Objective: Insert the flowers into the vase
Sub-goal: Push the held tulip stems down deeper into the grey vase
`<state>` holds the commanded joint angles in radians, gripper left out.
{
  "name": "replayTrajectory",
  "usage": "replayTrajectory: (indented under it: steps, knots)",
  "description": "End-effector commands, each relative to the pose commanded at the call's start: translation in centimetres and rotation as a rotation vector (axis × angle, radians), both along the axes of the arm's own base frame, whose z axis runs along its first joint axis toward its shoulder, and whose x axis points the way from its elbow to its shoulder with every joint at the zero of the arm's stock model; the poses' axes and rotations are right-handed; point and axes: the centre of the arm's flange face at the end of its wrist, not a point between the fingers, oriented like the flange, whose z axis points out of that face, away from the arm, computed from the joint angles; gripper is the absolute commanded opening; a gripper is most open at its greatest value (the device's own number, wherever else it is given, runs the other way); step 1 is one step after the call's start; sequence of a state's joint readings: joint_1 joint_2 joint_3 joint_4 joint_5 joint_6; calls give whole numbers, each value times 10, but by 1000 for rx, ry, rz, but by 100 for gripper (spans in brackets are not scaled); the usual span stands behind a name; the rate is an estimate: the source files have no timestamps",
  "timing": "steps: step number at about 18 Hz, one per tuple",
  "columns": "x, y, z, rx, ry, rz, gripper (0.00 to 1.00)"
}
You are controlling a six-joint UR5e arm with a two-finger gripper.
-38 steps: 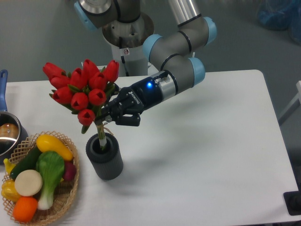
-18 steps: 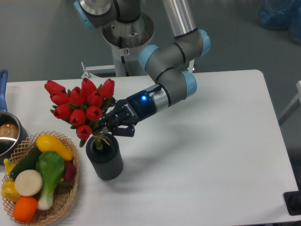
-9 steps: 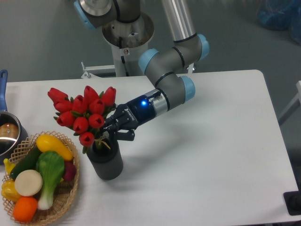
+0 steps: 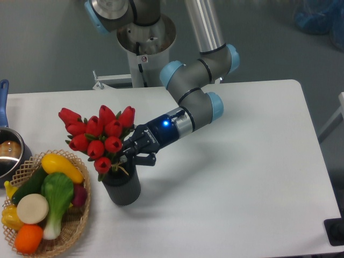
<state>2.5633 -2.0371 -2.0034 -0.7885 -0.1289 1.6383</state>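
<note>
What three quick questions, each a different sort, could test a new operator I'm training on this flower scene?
1. True or false: the flowers have their stems down in the vase.
2. Which lies nearest the vase? A) basket B) pot C) the table's right edge
3. Fill in: the tool sits just above the vase's ____.

Key
1. True; the blooms stand right over the opening, with the stems dropping inside.
2. A; the basket is just left of the vase.
3. Rim; whether the tool is gripping the stems cannot be told, since blooms and dark fingers hide them.
</note>
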Motion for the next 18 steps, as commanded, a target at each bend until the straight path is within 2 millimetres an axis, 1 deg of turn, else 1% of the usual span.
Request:
replayTrajectory:
  steps: [7, 10, 18]
  knots:
    - [-3, 1, -4, 2, 9, 3, 14]
    - [-2, 1, -8, -23, 26, -1, 15]
    - [1, -2, -12, -22, 31, 2, 17]
